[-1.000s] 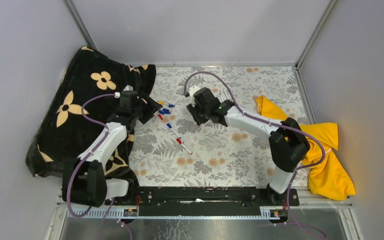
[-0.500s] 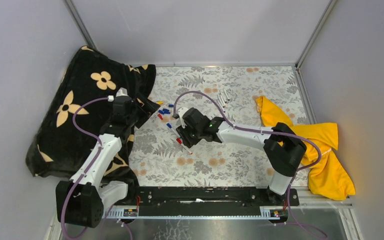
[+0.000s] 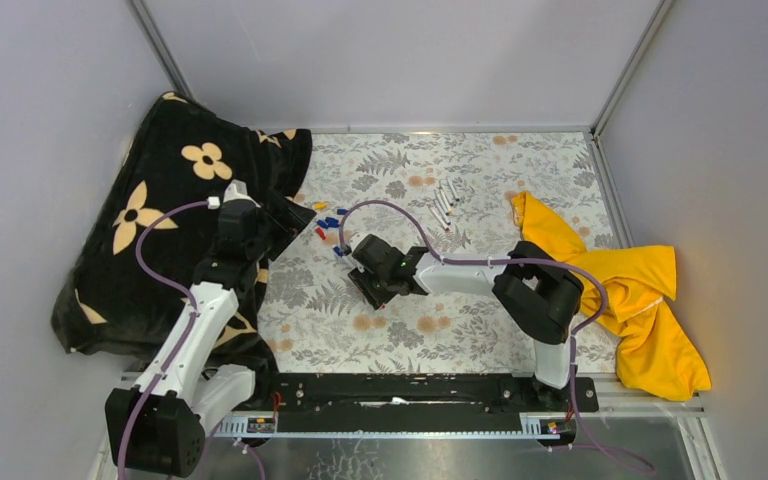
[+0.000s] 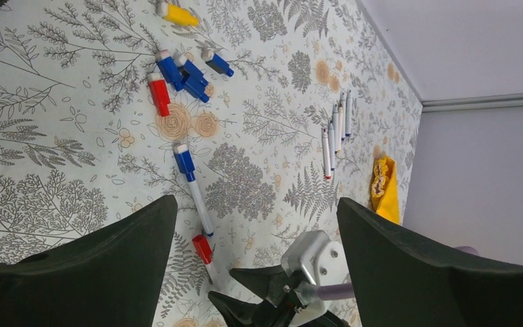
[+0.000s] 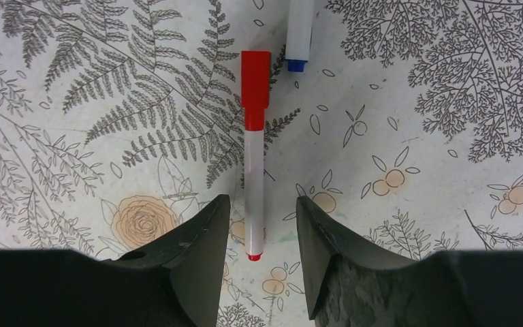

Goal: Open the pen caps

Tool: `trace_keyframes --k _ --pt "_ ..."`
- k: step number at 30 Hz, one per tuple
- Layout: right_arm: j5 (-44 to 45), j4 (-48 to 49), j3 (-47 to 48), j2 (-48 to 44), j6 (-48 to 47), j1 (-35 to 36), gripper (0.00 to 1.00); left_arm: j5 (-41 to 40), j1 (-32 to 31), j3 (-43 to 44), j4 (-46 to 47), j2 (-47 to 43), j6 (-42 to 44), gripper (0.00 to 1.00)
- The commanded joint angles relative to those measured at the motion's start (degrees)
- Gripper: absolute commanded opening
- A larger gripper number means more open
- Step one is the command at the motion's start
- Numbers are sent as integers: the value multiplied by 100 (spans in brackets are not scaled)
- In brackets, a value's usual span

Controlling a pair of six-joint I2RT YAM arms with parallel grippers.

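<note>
Top view: my right tool (image 3: 368, 288) sits low on the desk (image 3: 480, 330). Loose caps (image 3: 330, 224) lie at its 11 o'clock, a row of pens (image 3: 445, 205) at 1 o'clock.
Left wrist: my left tool (image 4: 255, 204) gapes wide and holds nothing. A blue-capped pen (image 4: 192, 184) lies at 11 o'clock.
Right wrist: my jaws stand apart, straddling the red-capped pen (image 5: 254, 157) without pinching it. Its red cap (image 5: 255, 78) is at 12 o'clock.
Grip advice: I should close on the white barrel and leave the cap free.
Containers: none seen.
</note>
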Motion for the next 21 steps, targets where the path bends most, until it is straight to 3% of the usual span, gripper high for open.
trace_keyframes --k 1,10,15,18,21 --pt "288 15 291 162 51 47 48 -226 17 -93 -61 -173 -66 94" --pt "369 -195 534 565 43 113 41 -264 49 -152 -55 -194 -152 96" --pt "339 -404 571 588 82 113 20 -224 89 -169 -59 -187 -154 96" --pt "305 -452 512 454 106 113 1 -212 106 -194 -43 -156 -167 97" --pt "259 -411 423 186 75 113 0 -167 111 -225 7 -79 -189 97"
